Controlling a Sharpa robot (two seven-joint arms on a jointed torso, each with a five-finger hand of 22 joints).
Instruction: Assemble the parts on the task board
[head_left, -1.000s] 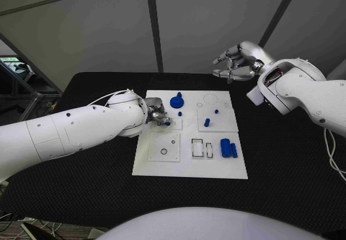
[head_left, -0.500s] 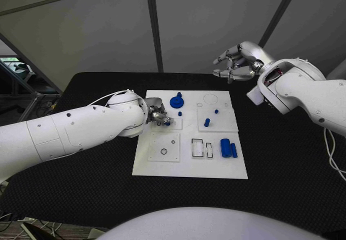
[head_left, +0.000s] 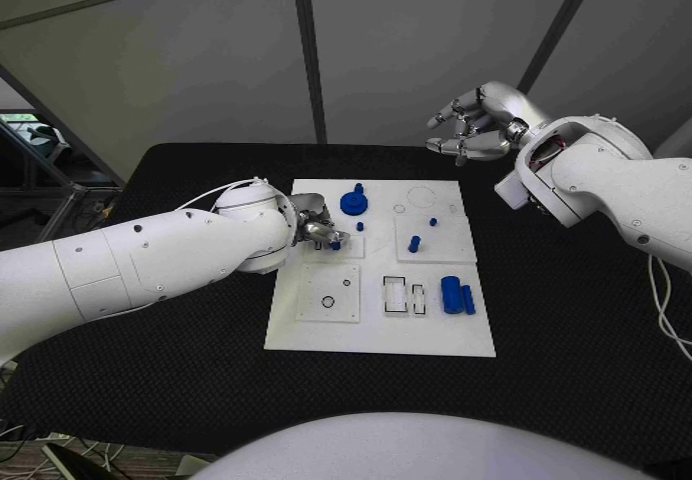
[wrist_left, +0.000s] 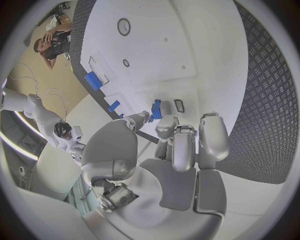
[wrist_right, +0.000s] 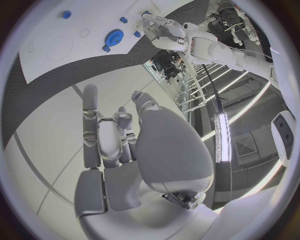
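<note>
Left hand (head_left: 320, 234) low over the left edge of the white task board (head_left: 378, 335), fingertips apart around a small blue part (head_left: 335, 245) on the board's upper left inset plate; same gap seen in the left wrist view (wrist_left: 155, 109). Right hand (head_left: 473, 122) raised beyond the table's far edge, well apart from the board, fingers curled in, nothing in them. On the board: a blue gear-like disc with a peg (head_left: 353, 204) near the far edge, a short blue peg (head_left: 414, 244) and a smaller one (head_left: 433, 222) on the right inset, 2 blue cylinders (head_left: 457, 296) lying side by side at the right edge.
</note>
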